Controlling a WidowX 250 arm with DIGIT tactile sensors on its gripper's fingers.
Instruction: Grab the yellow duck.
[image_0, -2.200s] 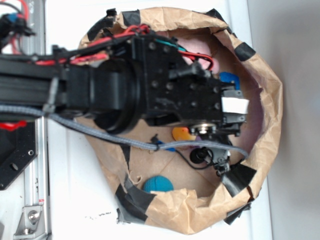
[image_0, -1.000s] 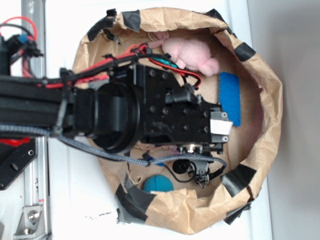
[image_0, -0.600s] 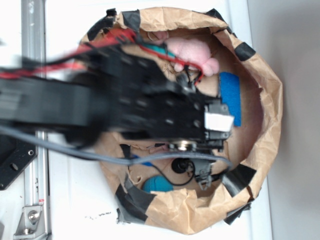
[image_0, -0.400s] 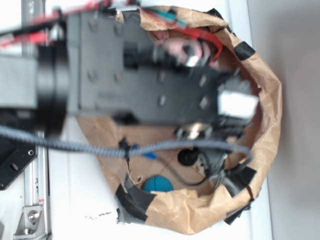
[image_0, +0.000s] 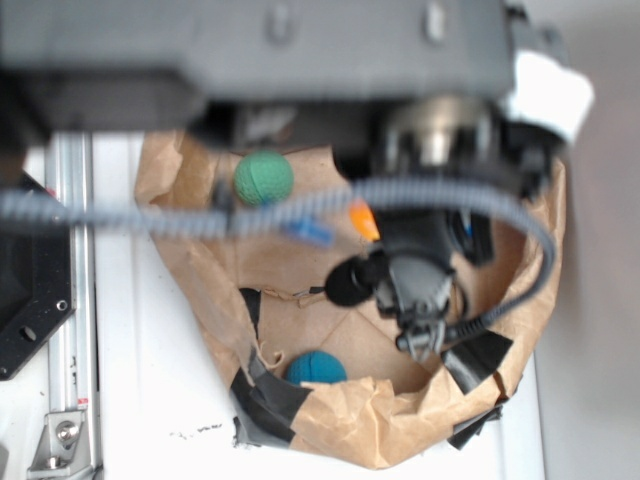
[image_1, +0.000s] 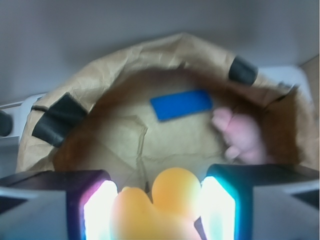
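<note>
end effector (image_1: 159, 210) clamped on the small rounded yellow rubber duck (image_1: 160, 205), sitting at 6 o'clock in wrist view | crumpled brown paper bag (image_1: 125, 70) below | flat blue rectangular piece (image_1: 181, 104) around 12 | pink plush animal (image_1: 240, 137) at 3

Robotics lab setup: white worktop (image_0: 140, 380), aluminium rail (image_0: 72, 300) bolted alongside, taped brown paper bin (image_0: 340, 425) holding toys, exposed cable (image_0: 300, 205).

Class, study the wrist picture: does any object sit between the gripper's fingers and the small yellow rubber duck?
Nothing visible does. The small yellow rubber duck already sits between the gripper fingers, appearing to fill the gap. The pink plush animal and flat blue block lie farther off in the paper bag.
</note>
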